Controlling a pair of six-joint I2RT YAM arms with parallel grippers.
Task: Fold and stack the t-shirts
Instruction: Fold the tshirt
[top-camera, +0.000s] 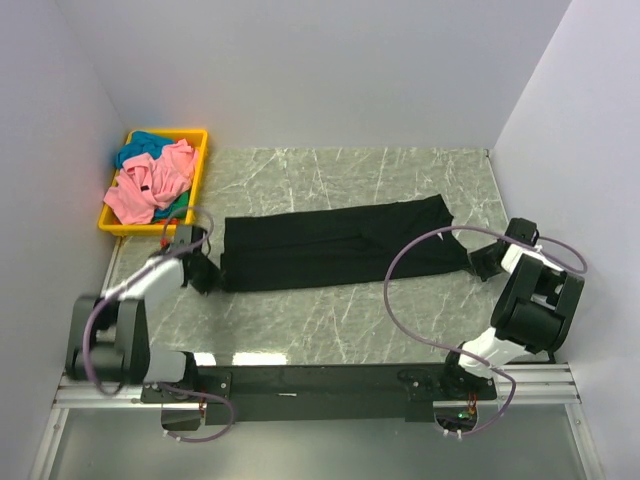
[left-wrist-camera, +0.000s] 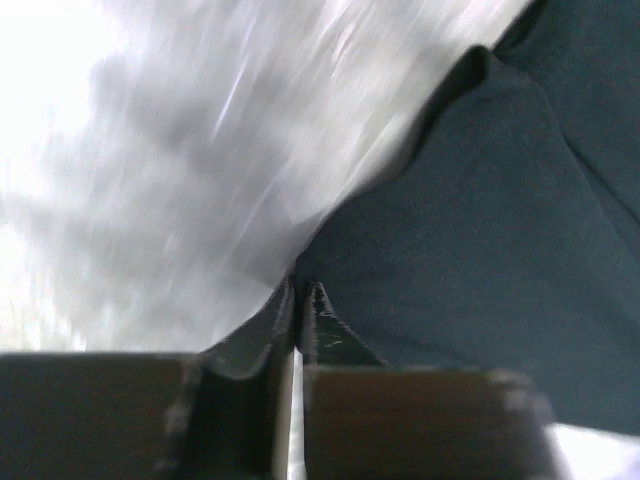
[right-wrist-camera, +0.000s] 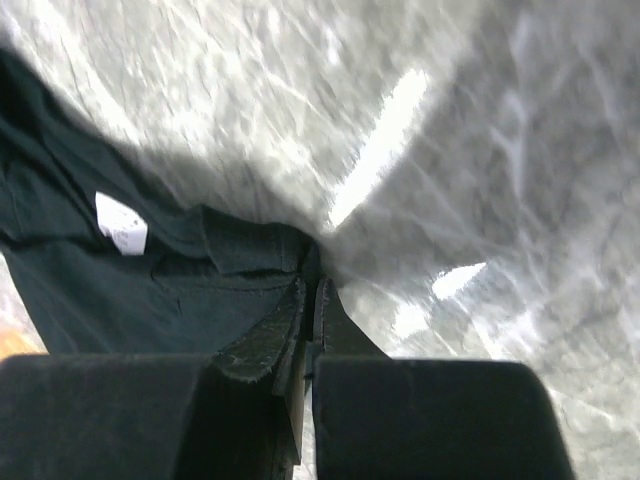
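**Both ends pinched, black shirt stretched along the desk**

Left fingers (left-wrist-camera: 325, 320) clenched tight, tips nipping the very edge of the plain black t-shirt (top-camera: 330, 245). Right fingers (right-wrist-camera: 275, 335) clamped too, biting a rumpled fold of it near a small white tag (right-wrist-camera: 122, 222). The shirt lies as a long band across the green marble desk (top-camera: 330, 320), a grip at each end. Soft, light, limp stuff, by the look of it. It should sag and drag when lifted, and a thin pinch could slip, so corners and seamed edges are the places to hold. Out at the far left, the pink t-shirt (top-camera: 150, 190) and teal t-shirt (top-camera: 150, 140) sit heaped in a yellow plastic bin (top-camera: 115, 228).
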